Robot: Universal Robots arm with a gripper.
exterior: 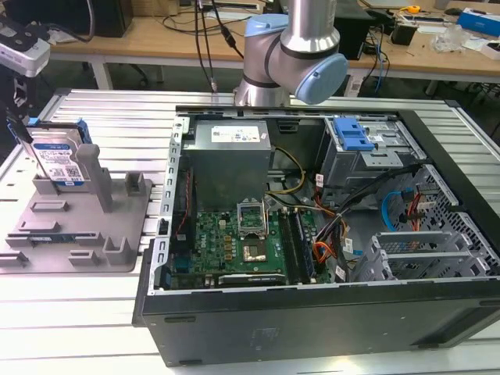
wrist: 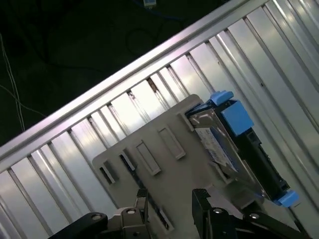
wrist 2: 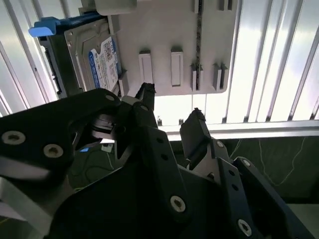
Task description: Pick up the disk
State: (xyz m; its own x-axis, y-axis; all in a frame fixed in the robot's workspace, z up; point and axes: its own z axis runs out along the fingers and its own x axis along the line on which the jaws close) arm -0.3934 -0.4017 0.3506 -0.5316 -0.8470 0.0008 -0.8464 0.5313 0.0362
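While the disk (exterior: 58, 160) stands on edge among the upright posts of the grey fixture (exterior: 86, 230), it sits at the exterior view's left, on the ribbed metal surface (exterior: 94, 312) beside the open computer case (exterior: 312, 320). In both wrist views the gripper (wrist 2: 172, 107) (wrist: 170, 199) hovers apart from the disk, its fingers (wrist 2: 194, 134) spread wide and holding nothing.

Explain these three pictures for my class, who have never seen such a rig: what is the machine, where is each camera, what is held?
The machine is a robot arm with a two-fingered gripper. The exterior view looks from off the arm; both wrist views ride on it, looking past the gripper. On the ribbed metal table sit an open computer case and a grey fixture, where the hard disk stands on edge. The gripper is open, holding nothing.
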